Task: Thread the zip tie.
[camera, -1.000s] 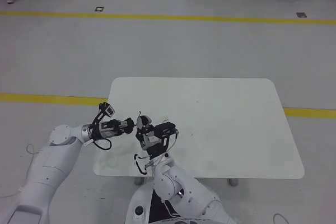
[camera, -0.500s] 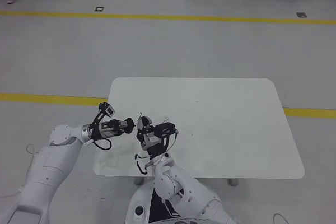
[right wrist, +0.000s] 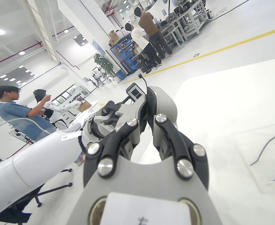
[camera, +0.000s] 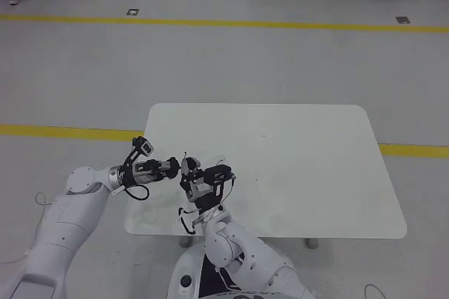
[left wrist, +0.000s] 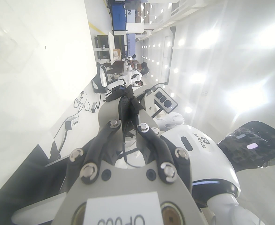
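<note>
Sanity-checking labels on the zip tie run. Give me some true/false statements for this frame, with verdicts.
1. The left gripper and right gripper are close together over the table near its left front corner. True.
2. The right gripper is open. False: it is shut on the zip tie, whose tip sticks out past its fingertips.
3. A clear sleeve holding black ties lies on the table. True.
4. The held zip tie is white. False: it is black.
5. The left gripper is shut. True.
</note>
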